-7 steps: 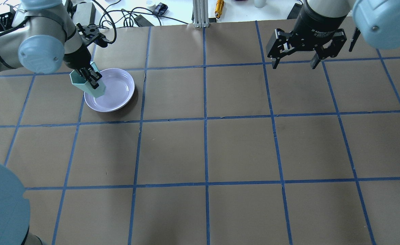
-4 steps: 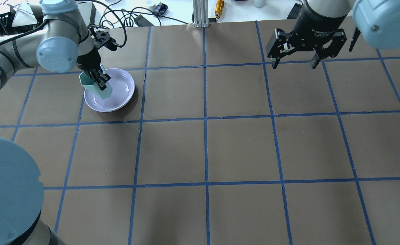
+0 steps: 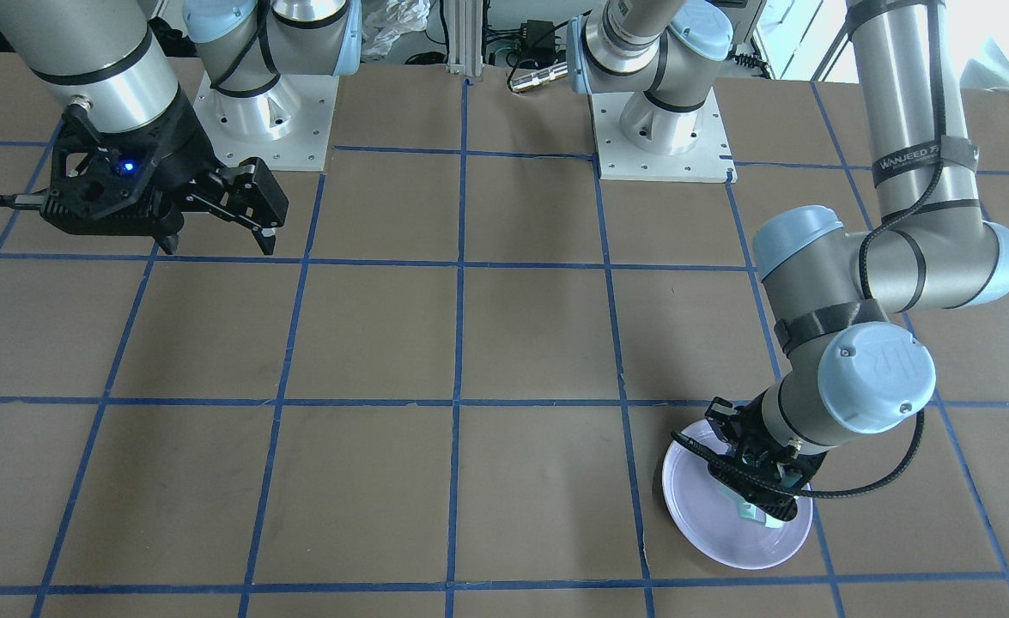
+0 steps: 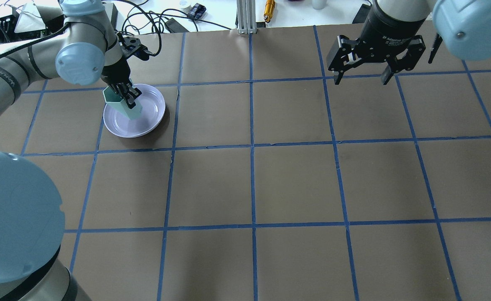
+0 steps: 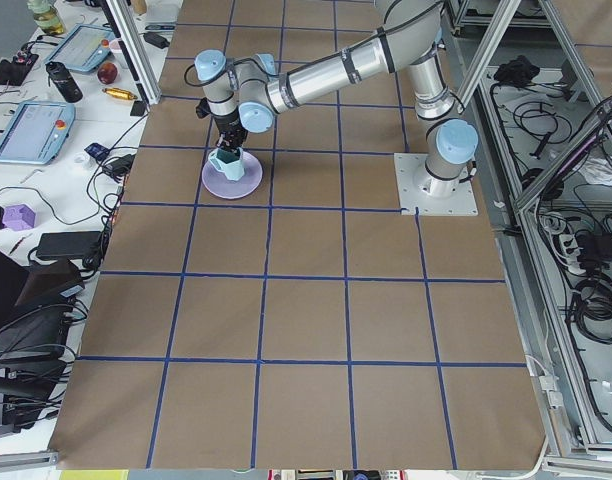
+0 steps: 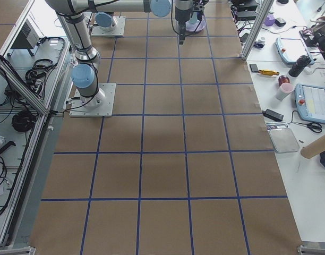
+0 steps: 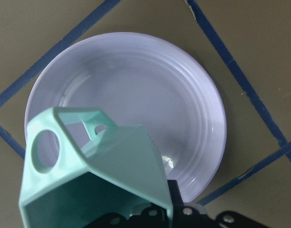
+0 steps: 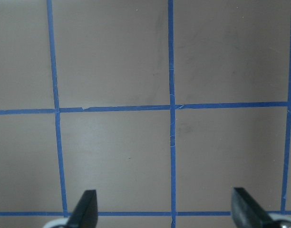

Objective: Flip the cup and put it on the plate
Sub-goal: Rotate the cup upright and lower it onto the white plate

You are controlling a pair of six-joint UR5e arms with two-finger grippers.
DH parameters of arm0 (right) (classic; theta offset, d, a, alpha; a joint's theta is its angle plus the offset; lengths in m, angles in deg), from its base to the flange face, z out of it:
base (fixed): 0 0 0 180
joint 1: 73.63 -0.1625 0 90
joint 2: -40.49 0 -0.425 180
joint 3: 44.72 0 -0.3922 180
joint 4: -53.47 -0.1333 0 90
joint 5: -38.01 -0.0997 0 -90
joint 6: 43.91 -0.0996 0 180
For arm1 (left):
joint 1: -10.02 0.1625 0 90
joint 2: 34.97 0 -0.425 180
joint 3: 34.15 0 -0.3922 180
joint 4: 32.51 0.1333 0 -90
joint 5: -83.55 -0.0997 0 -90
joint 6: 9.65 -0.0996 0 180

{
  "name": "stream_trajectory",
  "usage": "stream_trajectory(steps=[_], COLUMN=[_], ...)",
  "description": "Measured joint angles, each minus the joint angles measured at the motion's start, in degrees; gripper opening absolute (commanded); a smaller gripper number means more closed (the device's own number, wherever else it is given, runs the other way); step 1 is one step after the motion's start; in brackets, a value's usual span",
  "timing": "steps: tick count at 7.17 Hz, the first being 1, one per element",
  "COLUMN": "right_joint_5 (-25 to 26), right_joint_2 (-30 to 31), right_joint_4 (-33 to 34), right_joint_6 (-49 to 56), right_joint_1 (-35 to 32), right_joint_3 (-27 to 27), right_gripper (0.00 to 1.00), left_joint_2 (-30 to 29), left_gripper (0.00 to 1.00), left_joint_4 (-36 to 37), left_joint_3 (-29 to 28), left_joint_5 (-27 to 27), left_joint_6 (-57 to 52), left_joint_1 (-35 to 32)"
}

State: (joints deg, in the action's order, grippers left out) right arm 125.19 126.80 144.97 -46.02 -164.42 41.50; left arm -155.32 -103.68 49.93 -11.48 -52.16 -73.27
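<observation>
left gripper (image 4: 127,95) clamps the cup (image 4: 120,105) by its wall, tilted over the plate (image 4: 151,117); right gripper (image 4: 360,80) hangs apart. best to level it, settle it mid-plate, then release gently.

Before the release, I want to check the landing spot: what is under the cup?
The plate lies under the cup, which the left end effector holds. The plate's patch directly below the cup is covered, so whether they touch cannot be judged.
</observation>
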Motion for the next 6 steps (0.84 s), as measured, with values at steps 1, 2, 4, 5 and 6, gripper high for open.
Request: stream_trajectory(steps=[1, 2, 4, 5, 6], right_joint_5=[0.0, 0.0, 0.0, 0.0, 0.0], right_joint_2=[0.0, 0.0, 0.0, 0.0, 0.0], right_joint_4=[0.0, 0.0, 0.0, 0.0, 0.0], right_joint_6=[0.0, 0.0, 0.0, 0.0, 0.0], right_joint_1=[0.0, 0.0, 0.0, 0.0, 0.0], right_joint_3=[0.0, 0.0, 0.0, 0.0, 0.0], right_gripper=[1.0, 1.0, 1.0, 1.0, 1.0], left_joint_2=[-0.4, -0.7, -0.9, -0.2, 1.6], left_gripper=[0.83, 1.0, 1.0, 1.0, 1.0], left_joint_4=[0.1, 0.1, 0.1, -0.3, -2.2], left_joint_3=[0.1, 0.2, 0.3, 0.1, -0.2], left_joint_5=[0.0, 0.0, 0.0, -0.1, -0.2], left_joint_6=[0.8, 1.1, 1.0, 1.0, 1.0], left_joint_1=[-0.2, -0.2, -0.3, -0.4, -0.6])
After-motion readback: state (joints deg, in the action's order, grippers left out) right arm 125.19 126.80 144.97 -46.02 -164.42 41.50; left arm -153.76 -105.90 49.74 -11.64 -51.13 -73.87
